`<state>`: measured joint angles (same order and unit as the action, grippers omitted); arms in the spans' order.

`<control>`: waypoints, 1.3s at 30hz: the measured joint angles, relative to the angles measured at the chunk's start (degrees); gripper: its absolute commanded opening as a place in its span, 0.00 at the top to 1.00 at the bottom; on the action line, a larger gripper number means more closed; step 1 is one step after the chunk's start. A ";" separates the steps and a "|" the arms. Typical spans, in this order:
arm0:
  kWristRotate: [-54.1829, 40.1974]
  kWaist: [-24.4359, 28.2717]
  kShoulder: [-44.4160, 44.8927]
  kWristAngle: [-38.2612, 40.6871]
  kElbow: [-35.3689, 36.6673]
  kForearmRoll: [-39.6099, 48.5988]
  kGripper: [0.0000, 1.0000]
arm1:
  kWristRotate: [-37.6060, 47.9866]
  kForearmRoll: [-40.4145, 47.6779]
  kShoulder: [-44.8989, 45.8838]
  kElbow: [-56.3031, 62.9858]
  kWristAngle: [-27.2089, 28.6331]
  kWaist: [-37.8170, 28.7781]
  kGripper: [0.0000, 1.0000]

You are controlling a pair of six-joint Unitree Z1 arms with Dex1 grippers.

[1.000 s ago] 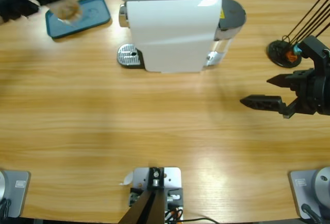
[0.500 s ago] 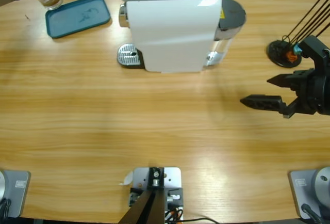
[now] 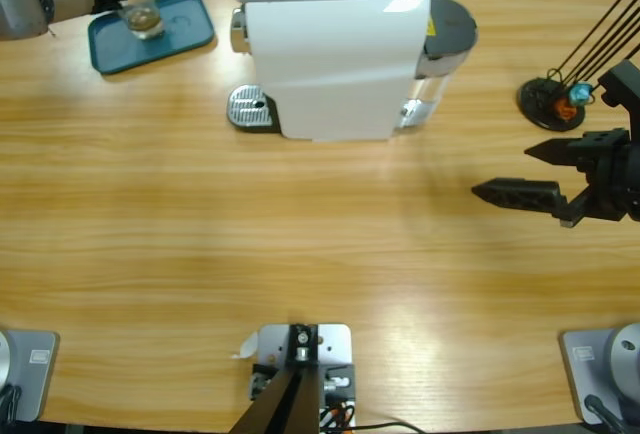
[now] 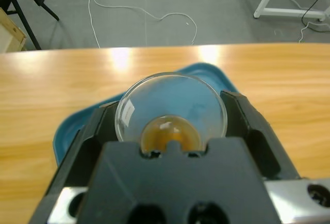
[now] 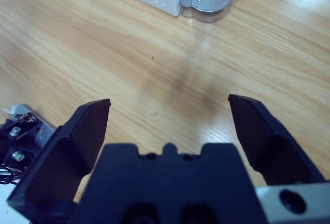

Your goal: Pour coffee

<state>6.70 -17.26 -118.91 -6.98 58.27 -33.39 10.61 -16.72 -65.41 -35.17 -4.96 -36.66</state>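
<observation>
wooden desk (image 3: 200, 224), far-left teal tray (image 3: 185, 29): left claw (image 4: 172, 123) grips the glass (image 4: 171, 111) of coffee (image 4: 167, 135), right claw (image 5: 170, 126) gapes wide. best keep it level, then let go gently.

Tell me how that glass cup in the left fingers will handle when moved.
The glass cup looks smooth and rigid, so it may slip between the left gripper fingers. It seems fragile if knocked against the blue tray. The coffee is only a shallow layer, so spilling seems unlikely unless tilted far.
</observation>
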 measured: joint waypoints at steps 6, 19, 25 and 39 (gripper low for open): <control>0.00 0.00 -0.51 -0.30 2.89 6.66 1.00 | 0.00 0.00 0.00 0.00 0.01 0.00 0.00; 0.00 0.01 -0.51 -0.94 6.27 13.98 0.00 | 0.00 0.01 0.00 0.00 0.20 0.00 0.00; 0.00 0.01 -0.50 -0.93 5.13 14.06 0.00 | 0.00 0.01 0.00 0.00 0.22 0.00 0.00; 0.17 -3.32 18.72 -8.88 -6.48 13.16 0.00 | 0.40 -0.04 1.92 0.00 0.22 0.00 0.00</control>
<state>6.88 -20.58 -100.19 -15.85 51.79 -20.23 11.02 -16.76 -63.49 -35.17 -4.74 -36.66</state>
